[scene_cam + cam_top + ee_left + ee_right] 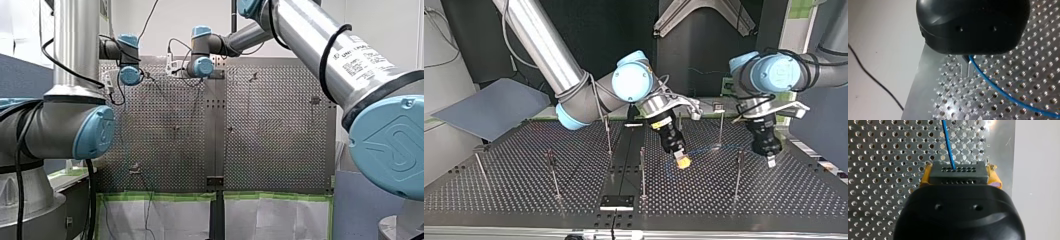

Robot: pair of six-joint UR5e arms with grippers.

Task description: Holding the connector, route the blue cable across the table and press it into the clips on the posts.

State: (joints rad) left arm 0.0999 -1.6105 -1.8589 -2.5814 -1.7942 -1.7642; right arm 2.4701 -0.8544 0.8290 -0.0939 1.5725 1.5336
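In the top view, thin metal posts stand on the perforated steel surface. Just right of its middle seam, my right jaws grasp the connector, a dark grey block dotted with small holes, between yellow pads. The thin, glossy blue cable arcs toward the surface's right edge, where my left jaws' metal fingers pinch it

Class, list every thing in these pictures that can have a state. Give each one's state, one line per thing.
right gripper, shut on the connector.
connector, clamped, with the cable leaving its front face.
blue cable, loose, curving across the table.
left gripper, low over the table, grip hidden.
posts, upright, no cable seen in their clips.
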